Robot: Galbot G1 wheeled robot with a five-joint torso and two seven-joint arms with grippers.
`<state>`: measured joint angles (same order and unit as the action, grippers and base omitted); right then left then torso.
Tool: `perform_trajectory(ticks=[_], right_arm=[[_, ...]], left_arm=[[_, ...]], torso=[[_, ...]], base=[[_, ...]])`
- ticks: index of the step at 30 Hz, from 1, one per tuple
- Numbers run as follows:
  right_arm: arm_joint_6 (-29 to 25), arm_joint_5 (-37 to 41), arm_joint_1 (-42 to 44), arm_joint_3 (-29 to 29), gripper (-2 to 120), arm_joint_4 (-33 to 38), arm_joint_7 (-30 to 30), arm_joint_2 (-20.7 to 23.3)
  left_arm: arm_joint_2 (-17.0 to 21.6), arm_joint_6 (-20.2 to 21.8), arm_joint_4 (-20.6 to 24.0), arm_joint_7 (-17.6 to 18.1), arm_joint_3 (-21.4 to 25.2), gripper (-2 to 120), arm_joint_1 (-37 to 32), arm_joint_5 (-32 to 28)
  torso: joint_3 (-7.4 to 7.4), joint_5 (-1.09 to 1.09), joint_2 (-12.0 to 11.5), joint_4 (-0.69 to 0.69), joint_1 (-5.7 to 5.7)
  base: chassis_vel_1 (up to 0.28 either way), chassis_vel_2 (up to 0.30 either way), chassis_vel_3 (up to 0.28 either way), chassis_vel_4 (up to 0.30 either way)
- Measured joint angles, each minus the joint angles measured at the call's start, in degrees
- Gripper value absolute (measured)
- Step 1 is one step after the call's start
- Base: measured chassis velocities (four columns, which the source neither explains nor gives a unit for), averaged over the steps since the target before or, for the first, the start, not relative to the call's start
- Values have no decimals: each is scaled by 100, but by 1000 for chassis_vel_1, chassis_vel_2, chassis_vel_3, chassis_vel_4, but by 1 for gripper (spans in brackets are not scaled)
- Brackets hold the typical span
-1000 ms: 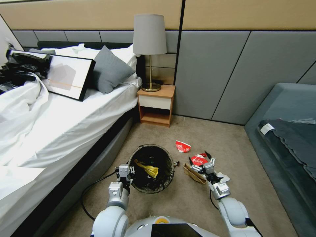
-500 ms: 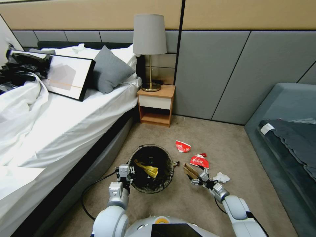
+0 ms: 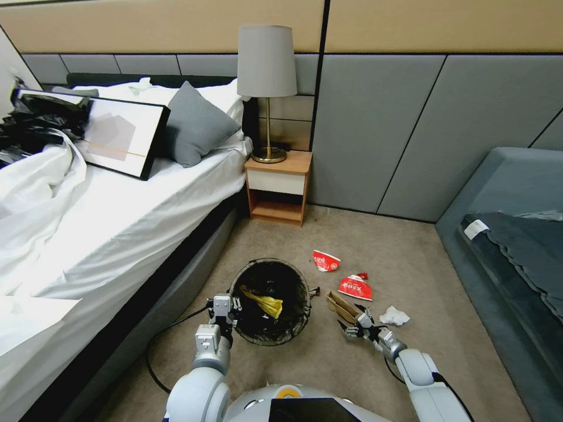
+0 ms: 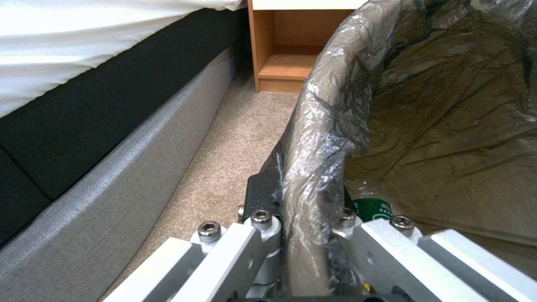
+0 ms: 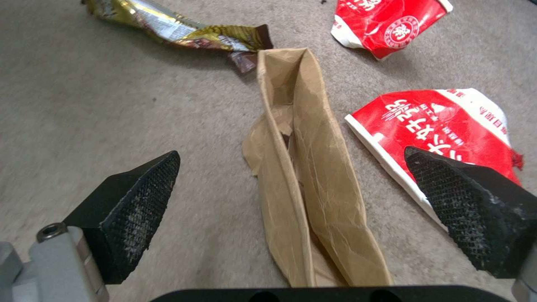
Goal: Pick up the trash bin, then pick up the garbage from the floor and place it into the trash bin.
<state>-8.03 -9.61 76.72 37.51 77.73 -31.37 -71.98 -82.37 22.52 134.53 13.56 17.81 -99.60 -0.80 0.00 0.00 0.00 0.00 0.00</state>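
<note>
The trash bin (image 3: pixel 270 302) is round and lined with a crinkled, glossy dark plastic bag (image 4: pixel 330 126) that folds over its rim; it is held up above the short-pile beige carpet (image 3: pixel 410 258) beside the bed (image 3: pixel 117 223). The left gripper (image 3: pixel 224 306) is clamped on the bin's near-left rim, one finger inside and one outside the wall (the left wrist view shows the liner bunched between them). A crumpled yellow wrapper (image 3: pixel 265 302) lies inside.

The right gripper (image 5: pixel 291 184) hangs low over the floor with its fingers spread wide, holding nothing; its black pads (image 5: pixel 142 197) have a fine cross-hatched grip texture. Between them lies the long, flattened tan paper bag (image 5: pixel 308 188), creased and open at its far end. Just beside it is a crumpled red-and-white wrapper (image 5: pixel 442 126), with a second red-and-white wrapper (image 5: pixel 392 23) farther off. A twisted gold-and-brown foil wrapper (image 5: pixel 179 29) lies near the bag's open end. A wadded white tissue (image 3: pixel 394 316) sits on the carpet nearby.
</note>
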Motion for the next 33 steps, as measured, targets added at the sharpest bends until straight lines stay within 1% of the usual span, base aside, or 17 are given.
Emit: perform_trajectory(ticks=[6, 7, 8, 9, 11, 12, 13, 15, 16, 19, 20, 23, 24, 28, 29, 31, 33], right_arm=[[28, 496, -303, -128, 100, -591, 129, -8], [26, 530, -324, -134, 99, -651, 137, -13], [21, 583, -353, -149, 93, -752, 154, -29], [21, 583, -353, -149, 93, -752, 154, -29], [-9, 617, -374, -155, 86, -837, 155, -54], [-49, 627, -382, -168, 79, -913, 173, -100], [-49, 627, -382, -168, 79, -913, 173, -100], [-71, 625, -379, -173, 68, -939, 182, -130], [-71, 625, -379, -173, 68, -939, 182, -130], [-122, 620, -373, -175, 53, -989, 171, -151], [-122, 620, -373, -175, 53, -989, 171, -151], [-153, 620, -347, -167, 39, -1006, 147, -144], [-153, 620, -347, -167, 39, -1006, 147, -144], [-167, 637, -304, -132, 22, -976, 140, -120], [-167, 637, -304, -132, 22, -976, 140, -120], [-175, 656, -265, -114, 10, -938, 142, -110], [-181, 660, -258, -110, 7, -936, 142, -110]], left_arm=[[-1, 3, -1, 1, 9, 2, -17, 8], [-2, 4, -2, 1, 10, 2, -20, 9], [-2, 4, -3, 1, 12, 2, -25, 10], [-2, 4, -3, 1, 12, 2, -25, 10], [-2, 5, -7, 2, 16, 2, -27, 12], [-2, 5, -11, 2, 17, 2, -28, 13], [-2, 5, -11, 2, 17, 2, -28, 13], [-4, 5, -15, 2, 3, 2, -28, 15], [-4, 5, -15, 2, 3, 2, -28, 15], [-1, 7, -17, 2, -10, 2, -28, 18], [-1, 7, -17, 2, -10, 2, -28, 18], [24, 7, -16, 3, -2, 2, -33, 17], [24, 7, -16, 3, -2, 2, -33, 17], [38, 7, -15, 4, -16, 2, -25, 15], [38, 7, -15, 4, -16, 2, -25, 15], [41, 7, -16, 4, -42, 2, -14, 13], [42, 8, -16, 4, -47, 2, -12, 13]], torso=[[0, 0, 0, 0, 0], [0, 0, 0, 0, 0], [0, 0, 0, 0, 0], [0, 0, 0, 0, 0], [0, 0, 0, 0, 0], [0, 0, 0, 0, 0], [0, 0, 0, 0, 0], [0, 0, 0, 0, 0], [0, 0, 0, 0, 0], [0, 0, 0, 0, 0], [0, 0, 0, 0, 0], [0, 0, 0, 0, 0], [0, 0, 0, 0, 0], [0, 0, 0, 0, 0], [0, 0, 0, 0, 0], [0, 0, 0, 0, 0], [0, 0, 0, 0, 0]], base=[[0, 0, 0, 0], [0, 0, 0, 0], [0, 0, 0, 0], [0, 0, 0, 0], [0, 0, 0, 0], [0, 0, 0, 0], [0, 0, 0, 0], [0, 0, 0, 0], [0, 0, 0, 0], [0, 0, 0, 0], [0, 0, 0, 0], [0, 0, 0, 0], [0, 0, 0, 0], [0, 0, 0, 0], [0, 0, 0, 0], [0, 0, 0, 0], [0, 0, 0, 0]])
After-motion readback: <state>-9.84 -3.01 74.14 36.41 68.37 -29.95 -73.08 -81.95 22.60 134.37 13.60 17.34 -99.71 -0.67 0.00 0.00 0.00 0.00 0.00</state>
